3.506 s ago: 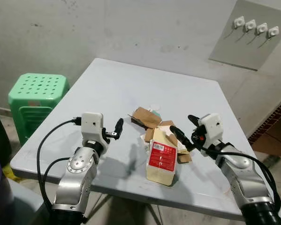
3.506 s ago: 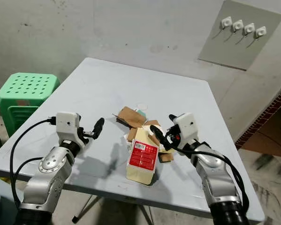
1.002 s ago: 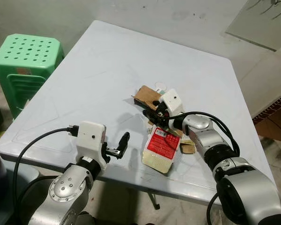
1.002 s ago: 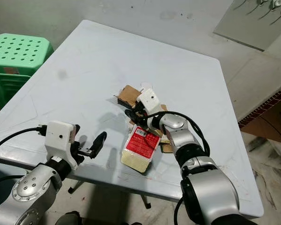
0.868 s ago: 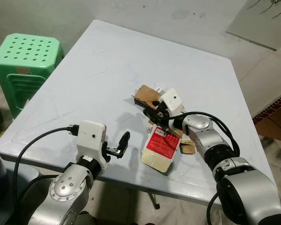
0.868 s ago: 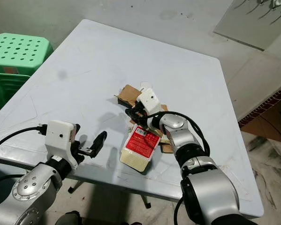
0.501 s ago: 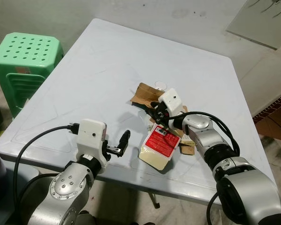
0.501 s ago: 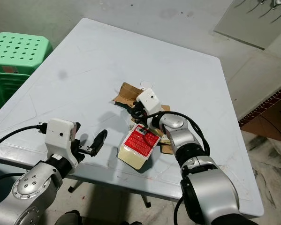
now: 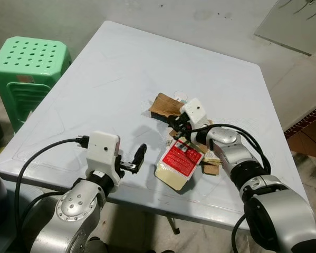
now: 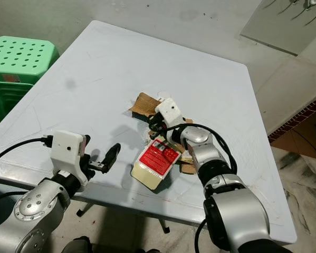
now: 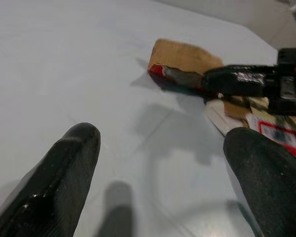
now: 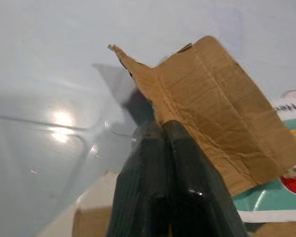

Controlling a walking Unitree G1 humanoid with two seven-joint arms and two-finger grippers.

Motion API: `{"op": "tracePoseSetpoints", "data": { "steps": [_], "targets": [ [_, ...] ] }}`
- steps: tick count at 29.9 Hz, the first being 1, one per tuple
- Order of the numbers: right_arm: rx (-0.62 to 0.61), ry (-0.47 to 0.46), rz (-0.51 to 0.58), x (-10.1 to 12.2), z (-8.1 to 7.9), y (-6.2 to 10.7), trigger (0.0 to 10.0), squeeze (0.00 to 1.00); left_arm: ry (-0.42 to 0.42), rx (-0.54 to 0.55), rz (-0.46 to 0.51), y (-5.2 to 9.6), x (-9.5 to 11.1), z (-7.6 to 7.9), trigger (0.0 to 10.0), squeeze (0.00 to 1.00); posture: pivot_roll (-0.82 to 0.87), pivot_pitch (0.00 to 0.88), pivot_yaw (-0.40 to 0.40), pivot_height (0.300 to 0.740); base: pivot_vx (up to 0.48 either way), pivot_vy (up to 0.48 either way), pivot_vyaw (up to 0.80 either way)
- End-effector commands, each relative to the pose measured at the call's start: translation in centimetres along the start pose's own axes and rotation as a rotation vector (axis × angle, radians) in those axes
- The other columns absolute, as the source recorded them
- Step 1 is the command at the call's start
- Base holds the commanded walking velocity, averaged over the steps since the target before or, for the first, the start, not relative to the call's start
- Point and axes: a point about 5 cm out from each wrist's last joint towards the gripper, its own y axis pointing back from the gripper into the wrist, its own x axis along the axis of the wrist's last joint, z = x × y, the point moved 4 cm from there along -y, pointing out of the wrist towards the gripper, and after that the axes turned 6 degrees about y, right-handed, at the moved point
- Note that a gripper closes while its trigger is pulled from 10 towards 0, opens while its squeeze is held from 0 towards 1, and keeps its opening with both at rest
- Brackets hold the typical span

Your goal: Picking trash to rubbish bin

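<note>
Early stage by your view: trash pile (image 9: 187, 150) all on surface (image 9: 121, 79), none binned. Right pincer (image 9: 174, 124) pressed together amid pile beside cardboard scrap (image 12: 212, 106), nothing visibly gripped. Left pincer (image 9: 138, 156) apart, hovering near pile.

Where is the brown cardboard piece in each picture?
Left eye: the cardboard lies mid-table, just beyond the right hand.
Right eye: same spot, by the red pack.
Left wrist: far ahead, past the open left hand.
Right wrist: close up, right at the shut fingers.
Shared landmark: the right hand.
</note>
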Motion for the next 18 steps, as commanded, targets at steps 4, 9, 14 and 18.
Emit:
{"op": "tracePoseSetpoints", "data": {
  "steps": [4, 9, 14, 18],
  "targets": [
    [-0.034, -0.118, 0.208, 2.8, 2.1, 1.4, 10.0, 0.0, -0.013, -0.016, 0.023, -0.9, 0.4, 0.2, 10.0, 0.0, 0.22, 0.141, -0.228, 0.74, 0.0, 0.0, 0.0],
    [-0.144, -0.215, 0.363, 4.7, 4.4, 2.7, 10.0, 0.0, -0.02, -0.003, 0.059, -1.8, 1.0, -0.3, 10.0, 0.0, 0.21, 0.103, -0.224, 0.74, 0.0, 0.0, 0.0],
    [-0.267, -0.256, 0.482, 5.6, 6.3, 4.6, 10.0, 0.0, -0.023, 0.02, 0.103, -3.1, 2.0, -0.9, 10.0, 0.0, 0.19, 0.059, -0.214, 0.74, 0.0, 0.0, 0.0],
    [-0.35, -0.257, 0.506, 5.2, 7.0, 5.6, 10.0, 0.0, -0.024, 0.045, 0.119, -3.9, 2.2, -1.6, 10.0, 0.0, 0.18, 0.031, -0.209, 0.74, 0.0, 0.0, 0.0]
  ]
}}
